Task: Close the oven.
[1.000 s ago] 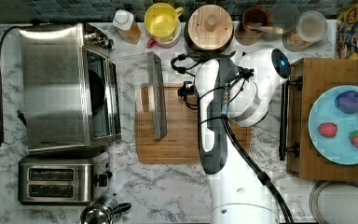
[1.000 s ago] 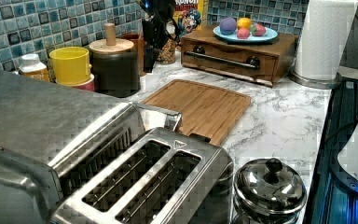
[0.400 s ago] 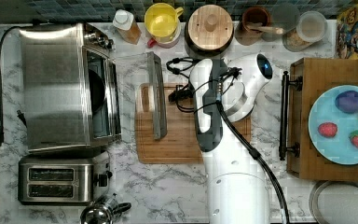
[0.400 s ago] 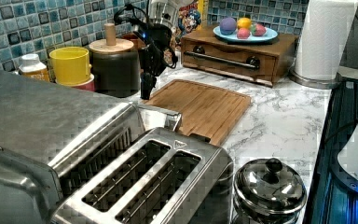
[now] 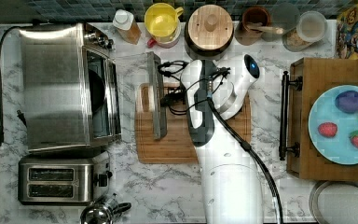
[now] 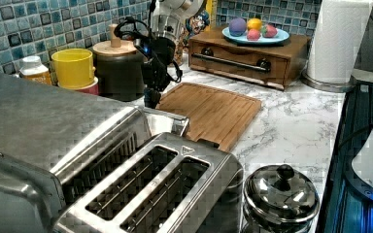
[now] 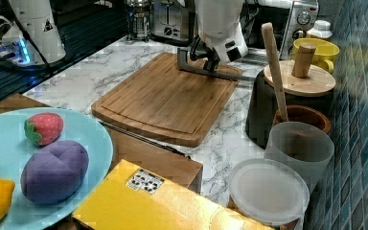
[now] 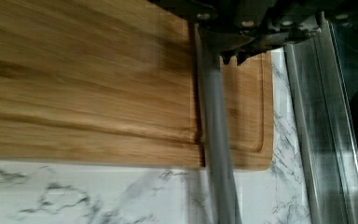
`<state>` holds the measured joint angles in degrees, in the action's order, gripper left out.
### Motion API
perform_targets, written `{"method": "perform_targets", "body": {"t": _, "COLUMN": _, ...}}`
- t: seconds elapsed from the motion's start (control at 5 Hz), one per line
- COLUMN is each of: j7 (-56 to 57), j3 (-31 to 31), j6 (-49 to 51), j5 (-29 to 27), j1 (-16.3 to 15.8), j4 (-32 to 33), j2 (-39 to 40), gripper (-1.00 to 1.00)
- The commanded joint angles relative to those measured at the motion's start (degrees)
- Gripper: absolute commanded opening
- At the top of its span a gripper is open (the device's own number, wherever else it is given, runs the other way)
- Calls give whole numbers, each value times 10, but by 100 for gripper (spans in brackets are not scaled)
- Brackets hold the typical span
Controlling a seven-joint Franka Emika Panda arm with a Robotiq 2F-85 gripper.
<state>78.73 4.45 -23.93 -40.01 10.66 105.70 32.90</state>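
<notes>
My gripper (image 5: 168,95) sits at the oven (image 5: 70,88) door's bar handle (image 5: 157,95), above the cutting board (image 5: 177,140). Bare board lies beside me; jars (image 5: 210,28) stand behind.

So in the top view we've got the oven (image 5: 65,88) at the left, its door (image 5: 135,93) dropped open over the cutting board's (image 5: 177,144) left edge. The toaster (image 5: 58,181) sits just below the oven, and the drawer box (image 5: 326,70) with the plate (image 5: 326,154) on it is far right.
</notes>
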Motion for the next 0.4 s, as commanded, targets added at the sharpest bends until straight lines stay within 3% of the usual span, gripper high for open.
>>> {"method": "perform_targets", "body": {"t": 0.2, "j7": 9, "j3": 34, "j6": -6, "j5": -21, "j1": -13, "j4": -101, "j2": -18, "gripper": -100}}
{"method": "perform_targets", "body": {"t": 0.4, "j7": 0, "j3": 57, "j6": 45, "j5": -19, "j1": 7, "j4": -135, "j2": 8, "gripper": -100}}
